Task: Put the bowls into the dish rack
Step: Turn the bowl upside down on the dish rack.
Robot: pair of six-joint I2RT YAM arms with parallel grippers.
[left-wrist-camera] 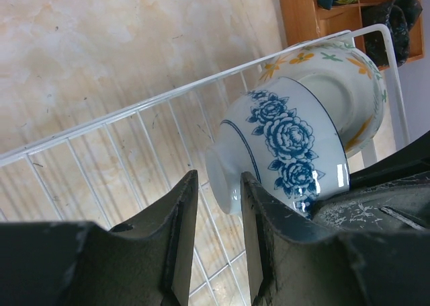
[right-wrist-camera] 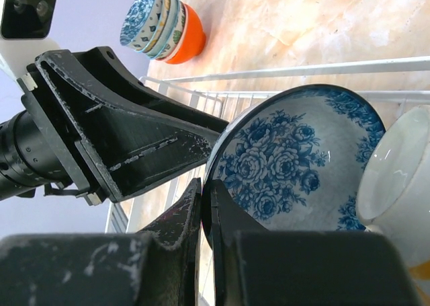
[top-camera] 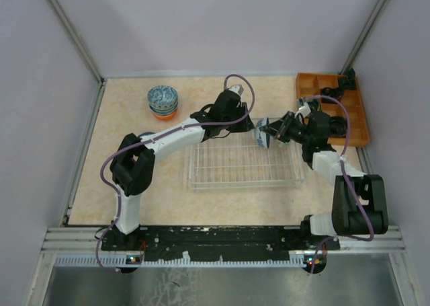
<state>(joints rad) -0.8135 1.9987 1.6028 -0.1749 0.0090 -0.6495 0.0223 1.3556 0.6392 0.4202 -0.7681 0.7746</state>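
Table (top-camera: 134, 118): beige stone-pattern top with pale walls on three sides; both arms reach in from the near edge.

Dish rack (top-camera: 242, 175): mid-table, long side left to right. Bare wire grid runs from its right-hand far corner to its left wall. Left arm crosses above its far left part.

Orange tray (top-camera: 310, 85): far right corner of the table, just beyond the rack's right end, beside the right arm. Black items (top-camera: 339, 87) lie in its compartments.

Stack of bowls (top-camera: 162, 101): far left of the rack and well apart from it, with the orange bowl lowest.

Blue rose bowl (right-wrist-camera: 289, 165): on edge at the rack's far right corner, foot toward the left arm. Flowered bowl (left-wrist-camera: 336, 84) is on edge just behind it, by the rack's end wall.

Right gripper (right-wrist-camera: 205, 195): fingers pressed together, pinching the blue rose bowl's rim.

Left gripper (left-wrist-camera: 216, 185): fingers partly spread. The bowl's foot sits at the gap, with space showing beside one finger.
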